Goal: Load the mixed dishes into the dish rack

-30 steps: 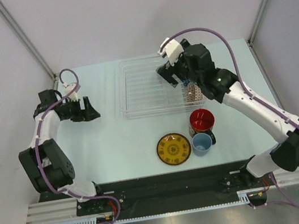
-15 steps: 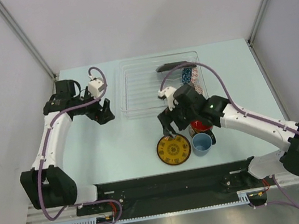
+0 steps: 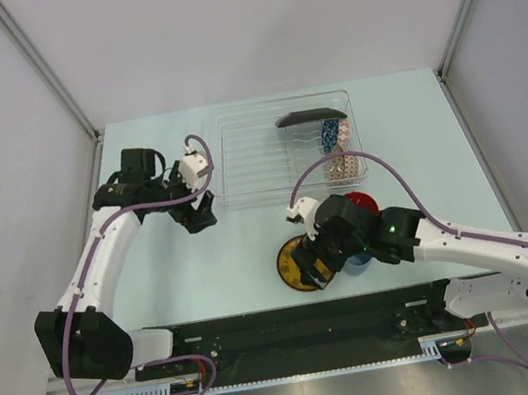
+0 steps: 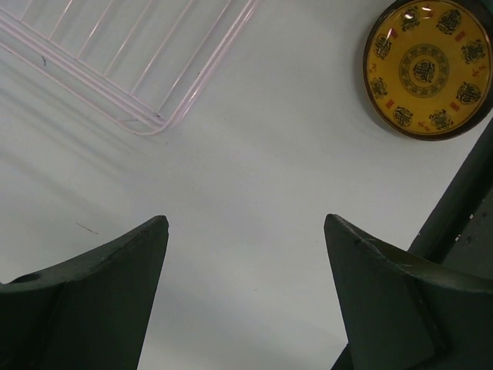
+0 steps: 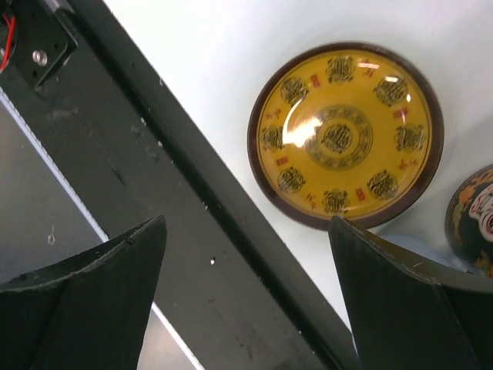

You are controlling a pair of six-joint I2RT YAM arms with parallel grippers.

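Observation:
The clear dish rack (image 3: 262,157) stands at the back middle. In it, on the right, are the black square plate (image 3: 309,115) on edge, the blue mosaic bowl (image 3: 334,132) and the pinkish-white bowl (image 3: 343,166). The yellow dark-rimmed plate (image 3: 292,266) lies near the front edge, also in the right wrist view (image 5: 347,135) and the left wrist view (image 4: 427,69). The red-inside cup (image 3: 359,207) stands behind my right arm, which mostly hides the light blue cup (image 3: 360,261). My right gripper (image 3: 314,268) hangs open and empty over the plate's near right edge. My left gripper (image 3: 201,213) is open and empty, left of the rack's near corner (image 4: 146,123).
The black base rail (image 5: 154,154) runs along the table's near edge, nearer me than my right fingers (image 5: 100,285). The red-inside cup's dark patterned outside (image 5: 474,223) sits just right of the plate. Bare table (image 4: 246,193) lies between the rack and the plate.
My right arm has left the rack and swung down to the front, over the yellow plate. My left gripper has moved right, toward the rack's near left corner.

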